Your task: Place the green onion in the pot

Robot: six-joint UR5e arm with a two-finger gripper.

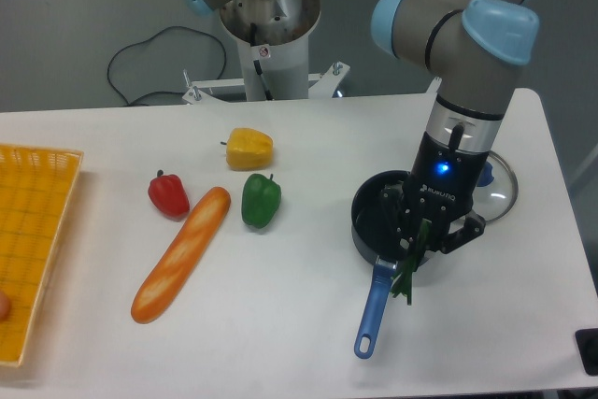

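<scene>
pincer (pixel 418 239): clamped on green onion (pixel 408 266) | onion: lifted, hanging over the pot (pixel 374 221) rim at 6 o'clock, tips dangling outside by the blue handle | done: pickup | left: shift toward pot centre, lower, release | progress: about halfway, by my judgement

Bright even overhead light, soft shadows, sharp focus throughout.

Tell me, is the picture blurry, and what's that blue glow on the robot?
In the camera view, everything looks sharp; the glow is a small blue light on the arm just above the gripper, and the lid shows faint glare.
</scene>
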